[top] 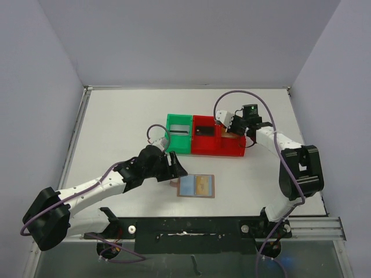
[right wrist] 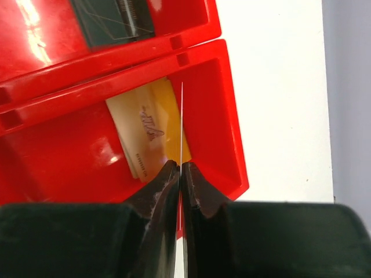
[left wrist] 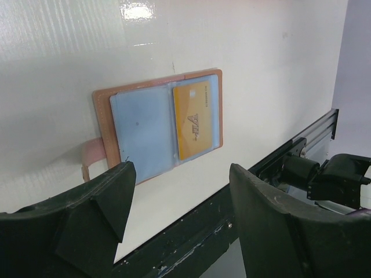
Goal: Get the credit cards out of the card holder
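The top external camera looks down from high behind the near edge over the table [top: 116, 127], sharing with the close, oblique left wrist view the card holder [left wrist: 141, 132] and with the close, downward right wrist view the red bin [right wrist: 58, 159].

Open card holder [left wrist: 142, 130]; gold card [left wrist: 196, 119] in sleeve.

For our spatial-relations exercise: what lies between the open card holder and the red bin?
Nothing; the top view shows bare table between card holder and red bin.
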Available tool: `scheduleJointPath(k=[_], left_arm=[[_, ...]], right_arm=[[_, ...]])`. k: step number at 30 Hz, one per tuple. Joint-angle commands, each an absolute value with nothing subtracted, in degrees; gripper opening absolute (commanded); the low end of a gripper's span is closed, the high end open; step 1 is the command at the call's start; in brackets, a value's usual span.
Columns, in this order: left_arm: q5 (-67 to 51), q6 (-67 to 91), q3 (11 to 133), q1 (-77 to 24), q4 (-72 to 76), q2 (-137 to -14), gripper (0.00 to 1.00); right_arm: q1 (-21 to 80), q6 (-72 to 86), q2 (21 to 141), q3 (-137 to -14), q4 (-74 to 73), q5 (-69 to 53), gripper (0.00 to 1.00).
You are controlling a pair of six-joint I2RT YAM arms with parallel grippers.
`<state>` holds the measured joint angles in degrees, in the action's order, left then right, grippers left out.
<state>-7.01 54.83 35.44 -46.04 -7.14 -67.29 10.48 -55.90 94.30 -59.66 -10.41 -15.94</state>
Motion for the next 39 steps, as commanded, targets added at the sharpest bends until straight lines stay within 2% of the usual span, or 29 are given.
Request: scheduleJointPath(k=[1, 11, 18, 29, 39], left_arm=[[-8.04, 53.84, 36.47, -45.49, -5.76, -66.02, 0.65], [-8.70, 54.42, 36.65, -44.58, -5.76, -66.06, 0.66], [-9.30, 54.76, 36.91, -44.13, -5.23, -66.26, 0.66], [-7.75, 55.28, 36.35, -43.10, -6.37, -62.32, 0.66], [-8.47, 56.16, 35.14, -42.89, -5.65, -61.49, 0.66]], right_arm=[[10.78, -57.71, 97.89, -64.11, -7.59, -12.44, 0.07], [11.86, -59.77, 101.03, -65.47, -9.19, -12.65, 0.06], [12.43, -61.31, 101.05, -64.42, -8.46, -11.62, 0.12], [12.37, -62.36, 101.35, -63.31, -8.78, -12.74, 0.15], [12.28, -61.79, 100.89, -62.92, -10.67, -11.91, 0.25]])
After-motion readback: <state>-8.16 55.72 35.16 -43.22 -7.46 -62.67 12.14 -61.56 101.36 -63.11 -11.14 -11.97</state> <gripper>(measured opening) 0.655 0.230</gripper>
